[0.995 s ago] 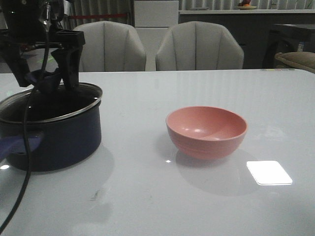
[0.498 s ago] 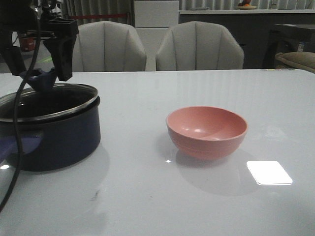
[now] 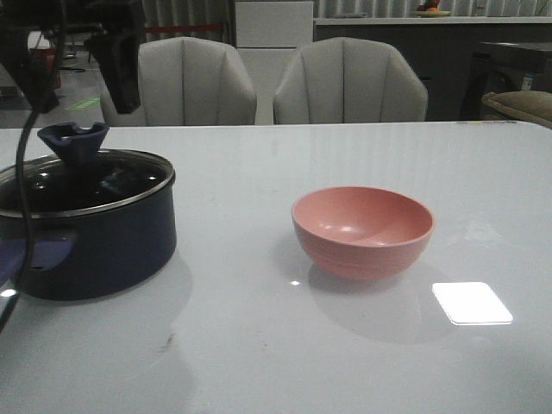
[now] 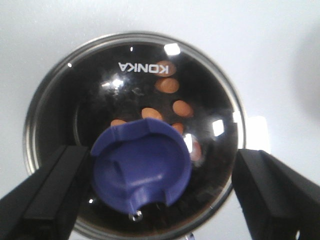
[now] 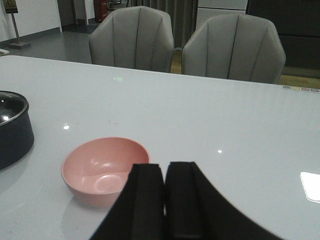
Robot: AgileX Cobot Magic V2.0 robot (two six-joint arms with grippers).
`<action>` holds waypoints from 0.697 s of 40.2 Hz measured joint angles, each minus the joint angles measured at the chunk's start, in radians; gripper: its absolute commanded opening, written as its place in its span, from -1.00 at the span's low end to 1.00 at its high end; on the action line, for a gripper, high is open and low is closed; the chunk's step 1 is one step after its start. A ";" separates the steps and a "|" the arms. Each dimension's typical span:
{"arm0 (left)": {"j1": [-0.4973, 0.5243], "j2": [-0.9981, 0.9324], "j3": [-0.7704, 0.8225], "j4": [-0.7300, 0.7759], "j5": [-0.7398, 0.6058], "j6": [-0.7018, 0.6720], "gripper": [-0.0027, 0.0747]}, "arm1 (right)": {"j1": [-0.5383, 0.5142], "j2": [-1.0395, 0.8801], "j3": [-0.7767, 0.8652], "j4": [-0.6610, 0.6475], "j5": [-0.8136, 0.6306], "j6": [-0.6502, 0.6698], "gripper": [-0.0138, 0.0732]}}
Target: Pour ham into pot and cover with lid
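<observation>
The dark navy pot (image 3: 99,246) stands at the table's left with the glass lid (image 3: 112,183) resting on it. Its blue notched knob (image 3: 73,141) stands free. My left gripper (image 3: 76,82) hangs open above the knob, touching nothing. From the left wrist, the knob (image 4: 141,167) lies between and below the spread fingers (image 4: 55,190), and orange ham slices (image 4: 166,85) show through the lid (image 4: 100,100) inside the pot. My right gripper (image 5: 164,172) is shut and empty, near the pink bowl (image 5: 102,167); it is out of the front view.
The empty pink bowl (image 3: 362,228) sits mid-table, right of the pot. The pot's purple handle (image 3: 26,254) points toward the front left. A black cable (image 3: 24,216) hangs across the pot's front. Two grey chairs (image 3: 349,82) stand behind the table.
My left gripper has let go of the lid's knob and risen straight up. The lid now sits on the pot by itself.
</observation>
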 measured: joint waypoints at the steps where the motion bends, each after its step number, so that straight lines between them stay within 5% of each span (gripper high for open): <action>1: 0.000 -0.014 0.000 -0.002 0.000 0.002 0.58 | 0.000 0.000 0.000 0.000 0.000 0.000 -0.34; 12: 0.000 -0.260 0.067 -0.002 -0.026 0.042 0.58 | 0.000 0.000 0.000 0.000 0.000 0.000 -0.34; 28: 0.000 -0.789 0.472 -0.002 -0.247 0.049 0.58 | 0.000 0.000 0.000 0.000 0.000 0.000 -0.34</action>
